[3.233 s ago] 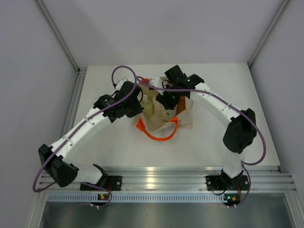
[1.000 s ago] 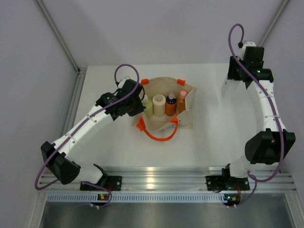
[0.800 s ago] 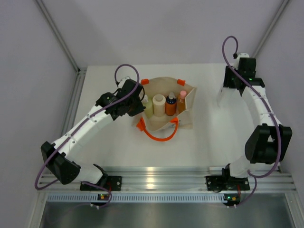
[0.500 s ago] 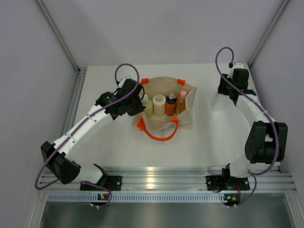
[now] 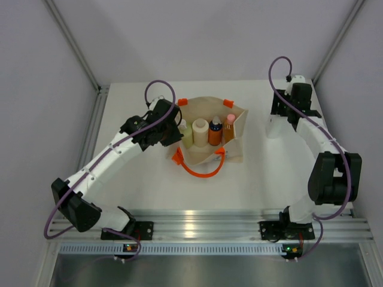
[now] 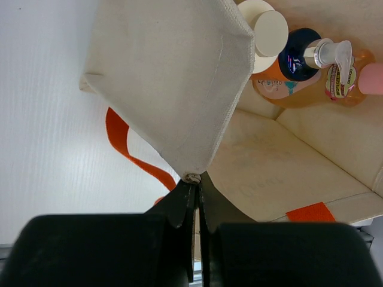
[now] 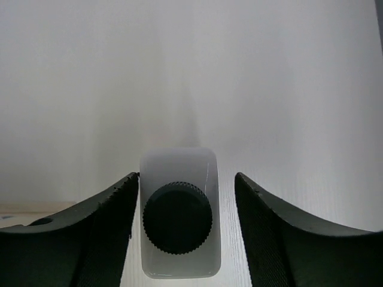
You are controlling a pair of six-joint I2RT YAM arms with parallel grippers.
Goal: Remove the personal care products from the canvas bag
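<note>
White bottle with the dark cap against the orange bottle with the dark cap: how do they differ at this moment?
Place: the white bottle stands on the table, outside the canvas bag; the orange bottle sits inside it. Body: the white bottle is pale, the orange bottle orange. Only the white bottle lies within the open right gripper; nothing holds the orange bottle. Both stand upright with dark caps.

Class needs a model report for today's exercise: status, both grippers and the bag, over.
Left gripper shut on canvas bag corner. Right gripper open around white bottle, right of bag. Four bottles in bag. Nothing in the way.
</note>
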